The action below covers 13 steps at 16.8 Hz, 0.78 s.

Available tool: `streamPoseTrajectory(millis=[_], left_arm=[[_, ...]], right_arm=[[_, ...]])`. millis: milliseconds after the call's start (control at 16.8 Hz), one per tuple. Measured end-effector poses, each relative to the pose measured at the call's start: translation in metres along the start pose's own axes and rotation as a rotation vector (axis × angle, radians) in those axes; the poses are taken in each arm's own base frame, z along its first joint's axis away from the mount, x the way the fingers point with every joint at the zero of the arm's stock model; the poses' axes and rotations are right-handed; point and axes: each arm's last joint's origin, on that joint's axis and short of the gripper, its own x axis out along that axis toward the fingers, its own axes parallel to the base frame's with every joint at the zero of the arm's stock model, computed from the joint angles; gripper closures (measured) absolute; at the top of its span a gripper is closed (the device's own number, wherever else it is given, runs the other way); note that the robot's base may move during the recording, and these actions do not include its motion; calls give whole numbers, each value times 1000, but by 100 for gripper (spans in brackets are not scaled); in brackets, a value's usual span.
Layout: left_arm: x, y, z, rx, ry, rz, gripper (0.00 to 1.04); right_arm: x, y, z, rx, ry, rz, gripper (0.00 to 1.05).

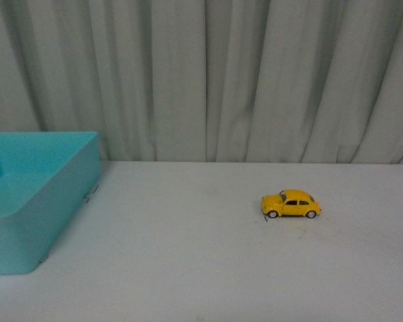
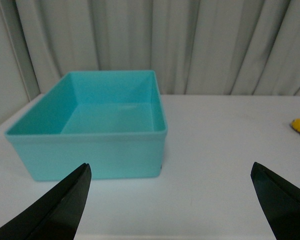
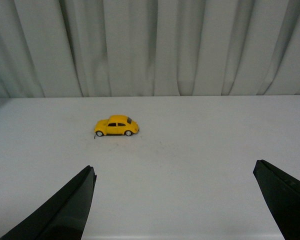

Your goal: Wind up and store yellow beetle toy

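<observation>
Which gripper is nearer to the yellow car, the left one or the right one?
Right. The car lies ahead of the right gripper. The left gripper faces the bin, and the car is well off to the side of it.

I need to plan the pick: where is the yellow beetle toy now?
In the front view the yellow beetle toy stands on its wheels on the white table, right of centre, far from the turquoise box at the left edge.
</observation>
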Motion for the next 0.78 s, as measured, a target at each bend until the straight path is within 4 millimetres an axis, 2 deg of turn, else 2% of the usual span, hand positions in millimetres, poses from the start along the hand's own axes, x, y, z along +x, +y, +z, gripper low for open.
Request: streamPoseTrajectory(millis=[776], left_arm=[[0, 0, 0, 0, 1, -1, 7]], right_arm=[[0, 0, 0, 1, -2, 0, 7]])
